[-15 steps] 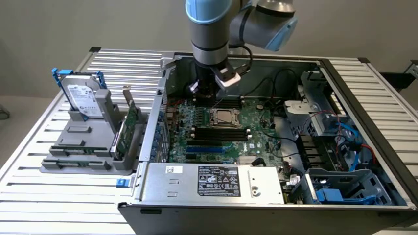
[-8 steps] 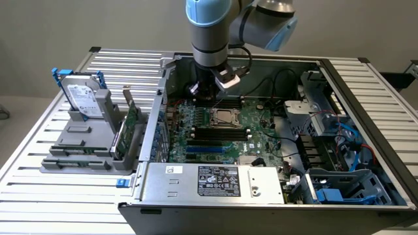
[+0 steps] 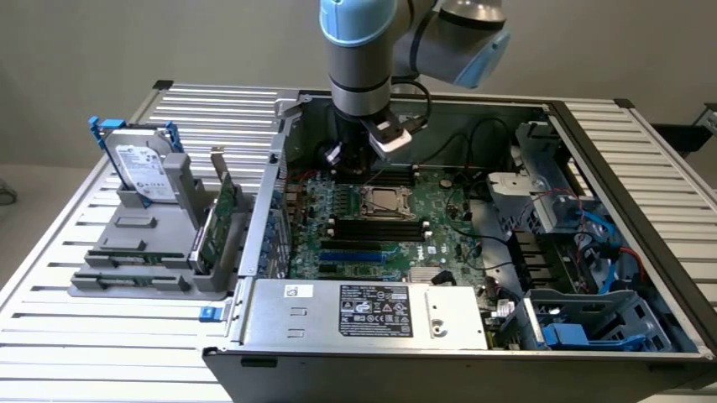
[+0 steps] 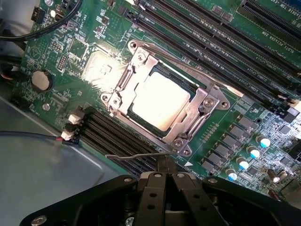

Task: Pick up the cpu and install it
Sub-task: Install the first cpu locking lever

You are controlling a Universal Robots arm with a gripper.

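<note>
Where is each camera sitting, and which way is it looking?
Exterior view: off the arm, higher than the open computer case, looking down slantwise into it at the motherboard; the robot arm and its pincer show.
Wrist view: on the arm's wrist, looking down from close by at the cpu lying in its socket; the shut pincer shows here too.
Shared: both views see the cpu, the motherboard around it and the pincer.

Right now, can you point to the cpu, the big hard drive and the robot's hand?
cpu point(image 4: 157, 101), wrist view, middle of its silver top, sitting in the socket.
hard drive point(image 3: 143, 164), exterior view, on its white label.
hand point(image 4: 165, 165), wrist view, between its shut fingertips.
</note>
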